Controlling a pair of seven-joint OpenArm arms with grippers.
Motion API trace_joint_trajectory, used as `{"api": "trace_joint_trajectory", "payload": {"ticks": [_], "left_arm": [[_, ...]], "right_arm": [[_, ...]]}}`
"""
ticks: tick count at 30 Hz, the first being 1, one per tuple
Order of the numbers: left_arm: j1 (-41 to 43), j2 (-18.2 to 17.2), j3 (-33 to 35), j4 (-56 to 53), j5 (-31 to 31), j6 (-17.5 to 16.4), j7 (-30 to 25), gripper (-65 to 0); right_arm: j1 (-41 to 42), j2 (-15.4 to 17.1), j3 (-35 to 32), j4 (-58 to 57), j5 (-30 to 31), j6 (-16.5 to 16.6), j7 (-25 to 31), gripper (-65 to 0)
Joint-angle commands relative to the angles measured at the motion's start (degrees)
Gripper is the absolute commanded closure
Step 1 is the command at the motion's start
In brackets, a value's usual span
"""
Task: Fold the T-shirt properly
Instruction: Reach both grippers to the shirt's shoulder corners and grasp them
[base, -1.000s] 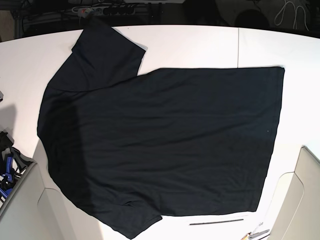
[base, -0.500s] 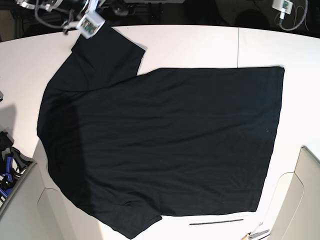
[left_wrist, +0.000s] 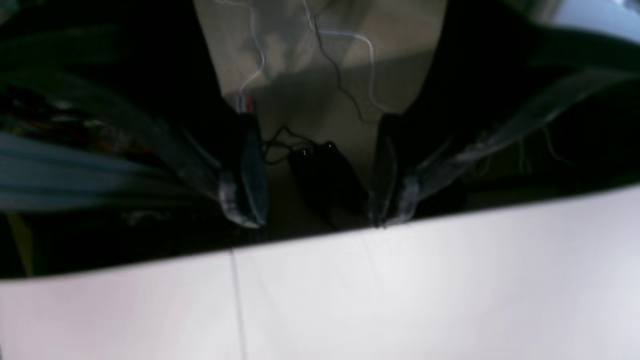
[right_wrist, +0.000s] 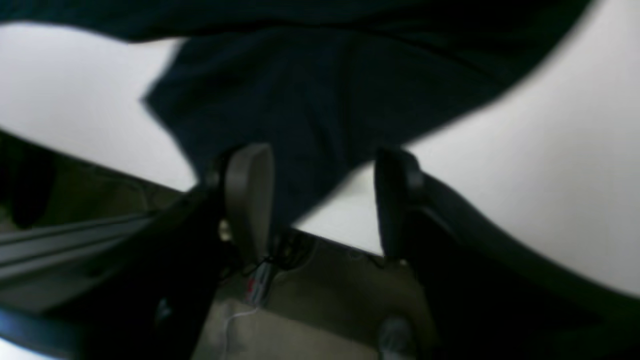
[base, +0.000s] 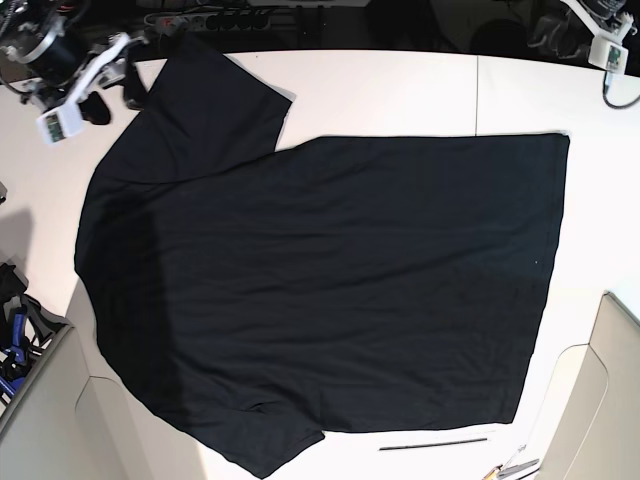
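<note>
The T-shirt (base: 330, 280) is soft, matt black cloth. The table (base: 380, 90) looks smooth and white with a faint sheen. The right claw (right_wrist: 320, 200) has smooth, dull plastic-looking pads.

1. Large black short-sleeved cloth T-shirt (base: 320, 280) lies flat on the white table (base: 400, 90), covering most of it.
2. Right gripper (base: 112, 95) at the base view's far left, just beside the far sleeve.
3. Left gripper (left_wrist: 312, 210) over the table's far right edge, well apart from the shirt.
4. Thin dark rod (base: 432, 442) on the table just past the shirt's near edge.
</note>
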Motion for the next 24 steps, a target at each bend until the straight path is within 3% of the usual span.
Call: {"api": "trace_joint_trajectory", "payload": {"ticks": [1,4,7,16,24], "left_arm": [[-0.20,-1.14,-0.50,0.66,-0.59,1.18,-1.03,-36.1],[-2.56,-2.23,-0.50,0.57,-0.59,1.57,-1.07,-36.1],[-4.94,-2.91,-0.50,0.44,-0.68,1.57,-1.07,-36.1],[-9.66,-3.96,-0.50,-3.50,-1.64,1.90,-2.21,-36.1],[-13.25,-4.83,-0.48,-10.38,-1.64,3.32,-4.13,-36.1]], "right_arm": [[-0.17,0.50,1.66,-0.61,1.62,-0.09,0.66,-32.8],[-0.15,0.48,4.20,-5.70,3.37,0.07,0.72,-32.8],[0.39,0.46,4.42,-10.73,4.39,4.00,0.72,-32.8],[5.99,0.44,4.17,-20.28,7.63,4.09,0.74,-32.8],[8.85,0.46,-0.39,-24.90,8.02,4.90,0.72,-32.8]]}}
